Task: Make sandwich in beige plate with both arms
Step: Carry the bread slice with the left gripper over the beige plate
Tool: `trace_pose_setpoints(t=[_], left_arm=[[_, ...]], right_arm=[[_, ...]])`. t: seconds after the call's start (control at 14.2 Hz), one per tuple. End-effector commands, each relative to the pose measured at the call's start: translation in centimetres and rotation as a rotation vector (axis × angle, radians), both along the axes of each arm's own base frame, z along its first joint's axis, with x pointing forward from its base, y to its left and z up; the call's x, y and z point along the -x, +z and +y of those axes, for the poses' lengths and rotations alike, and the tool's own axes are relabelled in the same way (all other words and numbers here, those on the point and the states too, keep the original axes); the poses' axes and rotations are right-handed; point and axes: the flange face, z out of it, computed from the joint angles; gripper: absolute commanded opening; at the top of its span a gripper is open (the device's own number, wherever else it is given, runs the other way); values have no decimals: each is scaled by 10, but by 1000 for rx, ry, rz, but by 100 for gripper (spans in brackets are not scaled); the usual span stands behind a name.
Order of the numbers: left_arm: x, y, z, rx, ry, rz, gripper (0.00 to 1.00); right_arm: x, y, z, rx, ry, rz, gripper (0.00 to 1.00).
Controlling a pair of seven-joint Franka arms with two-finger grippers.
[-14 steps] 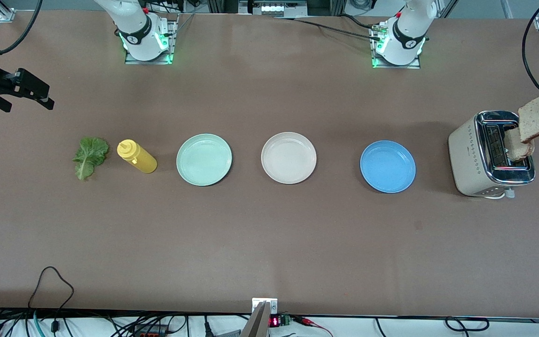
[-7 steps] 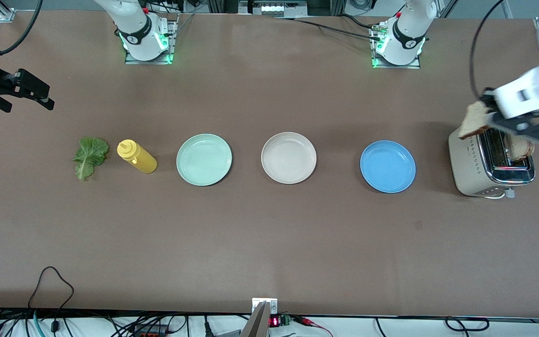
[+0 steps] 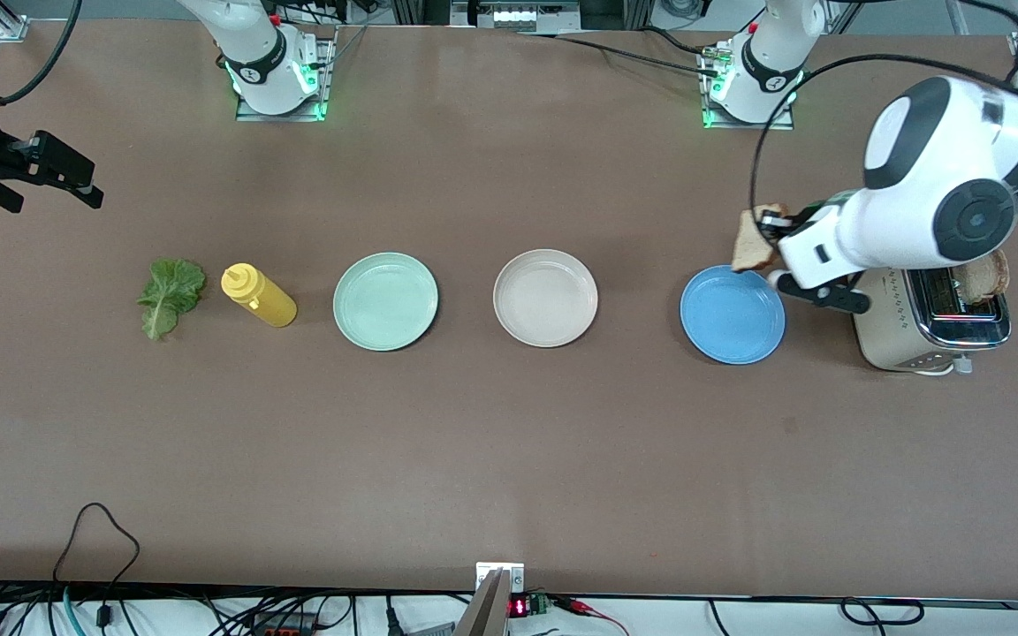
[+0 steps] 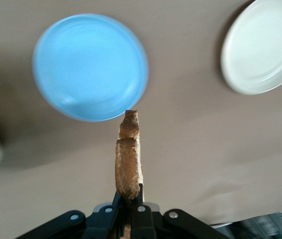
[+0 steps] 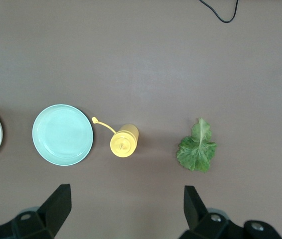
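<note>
The left gripper point(image 3: 770, 231), at the front view's right, pinches a toasted brown bread slice point(image 3: 749, 243) over the round blue plate's point(image 3: 733, 315) rim. It probably must travel on to the round beige plate point(image 3: 545, 298) at centre. The right gripper point(image 3: 56, 181), fingers spread, waits upper left.

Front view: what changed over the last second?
The left end effector, shut on a bread slice, carried it from above the toaster toward the right arm's end, now over the blue plate's rim. Unchanged: second slice in the toaster, beige plate, lettuce, and the waiting, open right end effector.
</note>
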Motion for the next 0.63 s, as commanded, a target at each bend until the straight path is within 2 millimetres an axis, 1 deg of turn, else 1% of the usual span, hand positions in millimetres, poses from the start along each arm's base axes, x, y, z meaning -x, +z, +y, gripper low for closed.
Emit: trace_pose_setpoints(t=[0.0,0.14,0.28,0.42,0.56], left_arm=[[-23,-6,-25,170,112,-3,1],[-33,-20,-34,273,181,1,1],[-36,-45,-49,424,274,79,0],[-32,-64,-70,498,350,67,0],[-25,-79,-94,524,399,39,0]], right_arm=[[3,2,1,-11,-13,-9,100],[3,3,1,-11,-13,-10,100],[3,3,1,-11,-13,-12,100],[3,3,2,-11,-11,-12,100],[2,2,2,-11,-11,-13,100]])
